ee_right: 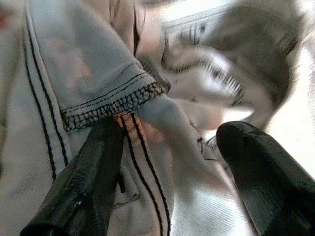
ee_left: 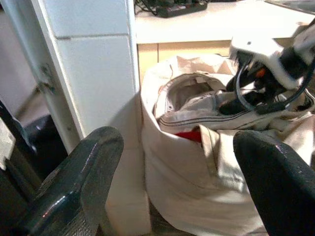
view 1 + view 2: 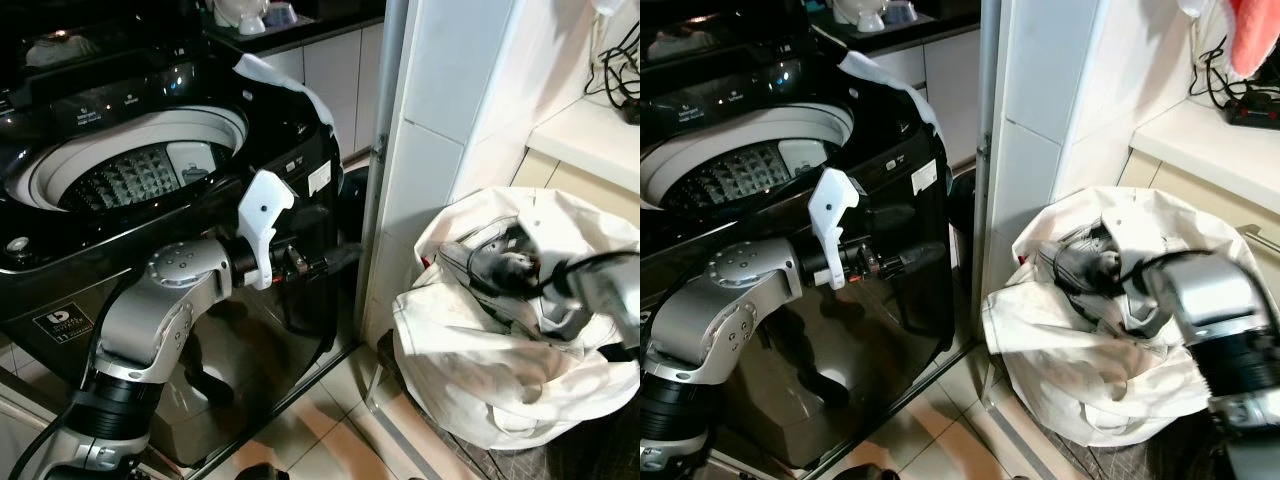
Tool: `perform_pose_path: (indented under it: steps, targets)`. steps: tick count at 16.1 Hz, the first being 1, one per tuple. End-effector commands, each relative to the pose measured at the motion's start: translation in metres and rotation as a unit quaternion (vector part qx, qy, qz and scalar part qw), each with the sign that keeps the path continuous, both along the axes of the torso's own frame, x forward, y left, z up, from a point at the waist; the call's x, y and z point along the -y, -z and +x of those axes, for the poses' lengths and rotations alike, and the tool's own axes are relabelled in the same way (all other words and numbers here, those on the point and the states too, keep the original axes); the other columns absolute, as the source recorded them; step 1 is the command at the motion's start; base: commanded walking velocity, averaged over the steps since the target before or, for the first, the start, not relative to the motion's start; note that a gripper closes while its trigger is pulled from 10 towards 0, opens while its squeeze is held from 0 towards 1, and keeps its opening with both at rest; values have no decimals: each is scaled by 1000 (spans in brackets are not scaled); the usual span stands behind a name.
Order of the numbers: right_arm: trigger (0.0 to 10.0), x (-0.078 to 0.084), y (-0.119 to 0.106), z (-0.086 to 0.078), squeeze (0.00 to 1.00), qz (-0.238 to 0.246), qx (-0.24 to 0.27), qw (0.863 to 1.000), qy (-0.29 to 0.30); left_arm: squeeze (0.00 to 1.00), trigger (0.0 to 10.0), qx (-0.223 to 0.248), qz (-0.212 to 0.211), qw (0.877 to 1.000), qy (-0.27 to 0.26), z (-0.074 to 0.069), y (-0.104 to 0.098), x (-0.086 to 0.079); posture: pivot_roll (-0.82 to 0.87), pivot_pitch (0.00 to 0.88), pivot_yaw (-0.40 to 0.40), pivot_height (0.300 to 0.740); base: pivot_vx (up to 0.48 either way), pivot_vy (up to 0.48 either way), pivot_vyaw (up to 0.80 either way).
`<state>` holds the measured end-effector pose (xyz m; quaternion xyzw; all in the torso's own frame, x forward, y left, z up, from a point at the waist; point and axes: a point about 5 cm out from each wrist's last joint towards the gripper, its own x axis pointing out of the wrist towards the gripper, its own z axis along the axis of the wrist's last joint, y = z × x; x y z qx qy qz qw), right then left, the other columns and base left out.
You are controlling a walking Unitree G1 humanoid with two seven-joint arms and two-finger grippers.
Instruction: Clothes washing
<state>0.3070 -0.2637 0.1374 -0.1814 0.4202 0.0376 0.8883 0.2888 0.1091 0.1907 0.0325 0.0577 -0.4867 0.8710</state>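
Clothes: pale garments point(image 2: 197, 105) with dark stitched seams lay heaped in the white bag point(image 3: 480, 350) on the floor, right of the washer point(image 3: 130, 170), past the tiled pillar point(image 3: 420, 150).
Washer: it stood at far left with its lid up and drum open, ready to take a load.
Right gripper: it point(image 1: 167, 162) was down in the bag's mouth, fingers spread, a seamed fold of cloth lying between them but not yet pinched.
Left gripper: it point(image 2: 177, 182) was held out level in front of the washer, pointing toward the bag, fingers apart and empty.
Step in hand: judged to be the first grab of a garment from the bag.
Doing it well: push deeper so the fingers straddle a thick bunch, not just a hem edge; close fully before lifting.
Lift: go straight up until the cloth clears the bag rim, so the bag is not dragged along.
Risk: a thin pinch could slip, or tangled pieces could trail out together.
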Motion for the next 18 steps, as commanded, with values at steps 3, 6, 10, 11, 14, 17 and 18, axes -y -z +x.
perform_pose_path:
  steps: [3, 6, 10, 11, 14, 17, 18]
  targets:
    - [431, 10, 19, 1, 0, 1, -20, 1000, 20, 0, 10000, 12, 15, 1000, 2, 0, -6, 0, -56, 0, 51, 740, 0, 0, 0]
    - [0, 9, 15, 6, 0, 23, -14, 1000, 6, 0, 10000, 4, 16, 1000, -22, 1, -6, -4, -48, 0, 44, 740, 0, 0, 0]
    - [0, 10, 13, 10, 0, 33, -6, 999, 4, 0, 10000, 8, 17, 1000, -23, 3, -7, -4, -51, 0, 45, 740, 0, 0, 0]
    - [0, 11, 10, 11, 0, 39, -1, 999, 4, 0, 10000, 7, 19, 1000, -22, 3, -7, -5, -55, 0, 49, 740, 0, 0, 0]
    - [0, 14, 8, 10, 0, 54, 3, 998, 7, 0, 10000, 1, 15, 1000, -24, 4, -8, -4, -59, 0, 54, 740, 0, 0, 0]
    - [0, 18, -7, 4, 0, 90, 28, 996, 9, 0, 10000, 6, 18, 998, -56, 9, -8, -8, -58, 0, 52, 740, 0, 0, 0]
    - [0, 20, -11, 3, 0, 92, 33, 995, 10, 0, 10000, 8, 16, 998, -60, 9, -9, -9, -58, 0, 52, 740, 0, 0, 0]
